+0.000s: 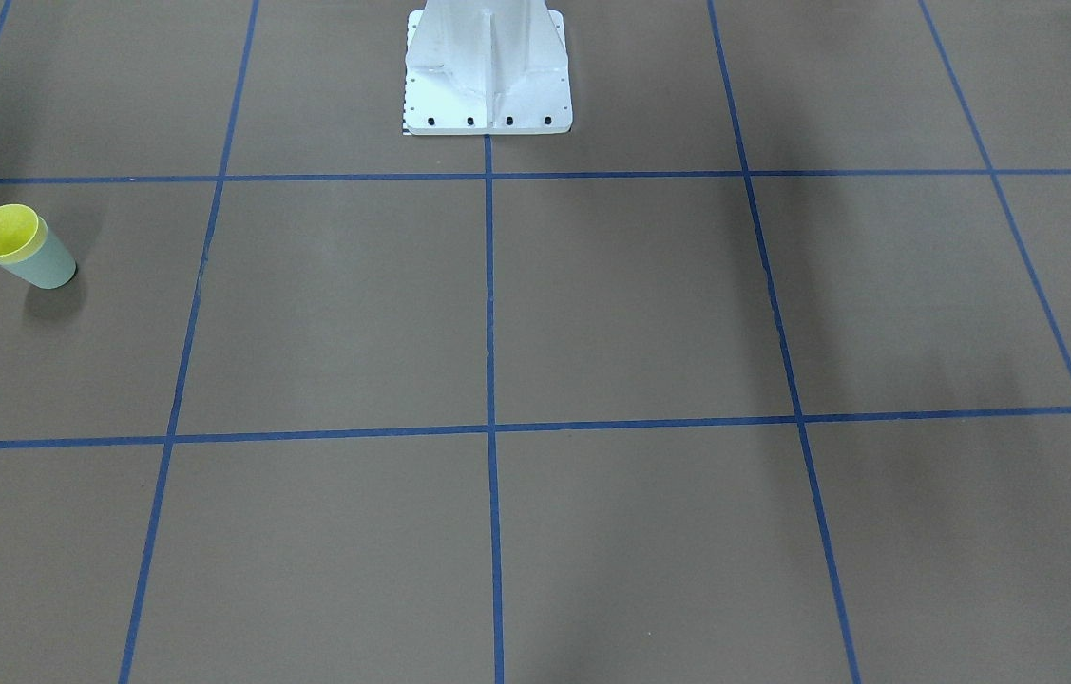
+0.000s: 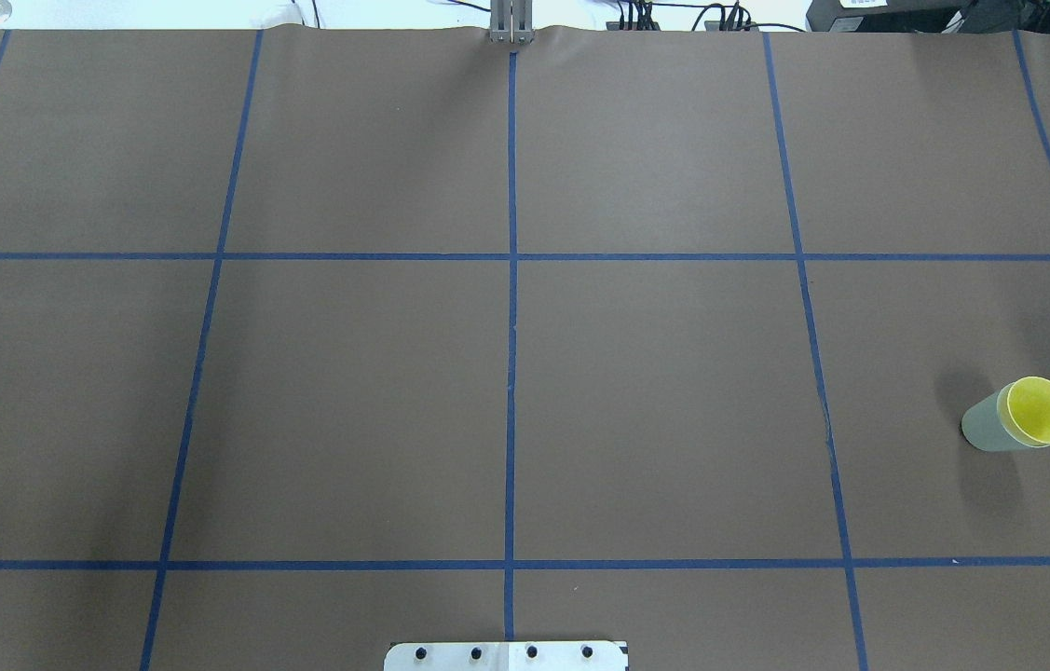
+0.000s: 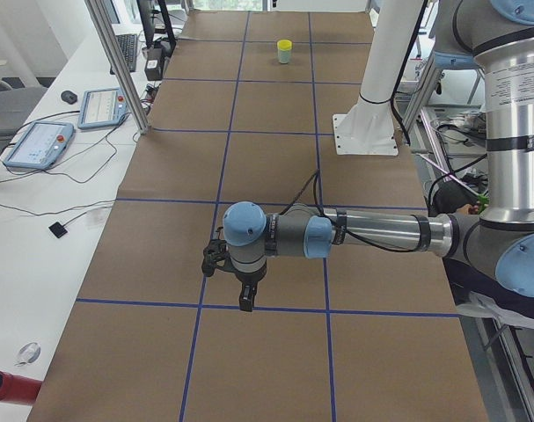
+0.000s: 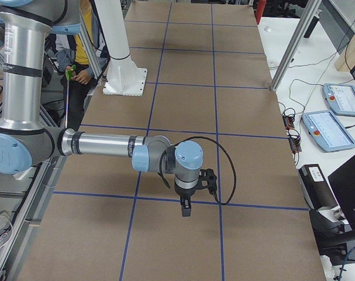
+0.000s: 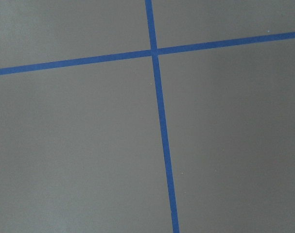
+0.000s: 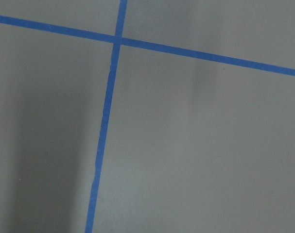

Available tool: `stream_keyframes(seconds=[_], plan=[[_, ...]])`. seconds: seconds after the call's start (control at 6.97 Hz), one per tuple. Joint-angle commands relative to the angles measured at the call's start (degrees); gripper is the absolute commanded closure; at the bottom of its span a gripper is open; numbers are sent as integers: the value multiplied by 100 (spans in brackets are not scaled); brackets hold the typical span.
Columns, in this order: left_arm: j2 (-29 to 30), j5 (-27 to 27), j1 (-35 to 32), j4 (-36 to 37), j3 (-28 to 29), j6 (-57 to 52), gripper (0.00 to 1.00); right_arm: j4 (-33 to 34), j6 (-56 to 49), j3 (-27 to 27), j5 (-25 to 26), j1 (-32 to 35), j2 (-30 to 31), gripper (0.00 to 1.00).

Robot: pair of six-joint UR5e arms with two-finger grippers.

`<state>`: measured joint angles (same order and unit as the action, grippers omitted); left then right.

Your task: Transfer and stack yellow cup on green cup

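Yellow cup (image 2: 1042, 411): nested upright in green cup (image 2: 984, 426), yellow rim showing above; right edge of overhead view, mid-height, on brown table (image 2: 655, 391). Left gripper (image 3: 245, 303): lower centre of left side view, pointing down over table; opening cannot be told. Right gripper (image 4: 185, 211): lower centre of right side view; opening cannot be told

text: none legible | labels: none | brands: none | numbers: none | signs: none

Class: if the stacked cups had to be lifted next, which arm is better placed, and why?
Probably the right: the yellow cup, nested in the green cup, stands at the right end of the table, far beyond the left gripper.
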<state>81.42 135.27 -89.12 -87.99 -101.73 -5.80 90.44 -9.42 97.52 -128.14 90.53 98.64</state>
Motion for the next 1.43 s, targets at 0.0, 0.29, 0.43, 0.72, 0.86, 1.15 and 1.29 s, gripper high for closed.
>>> stream_keyframes(seconds=[0.0,0.29,0.43,0.72,0.86,1.15,1.29], plan=[[-3,-78,0,1,4,0,0,0,1,4,0,0,23,0],[15,-298,0,1,-5,0,0,0,1,4,0,0,41,0],[6,-308,0,1,-5,9,0,0,1,4,0,0,41,0],[14,-317,0,1,-14,9,0,0,1,4,0,0,41,0],[15,-317,0,1,-14,9,0,0,1,4,-9,0,41,0],[6,-317,0,1,-66,18,0,0,1,13,-17,-9,41,0],[6,-317,0,1,-67,18,0,0,-8,4,-18,-9,41,0]])
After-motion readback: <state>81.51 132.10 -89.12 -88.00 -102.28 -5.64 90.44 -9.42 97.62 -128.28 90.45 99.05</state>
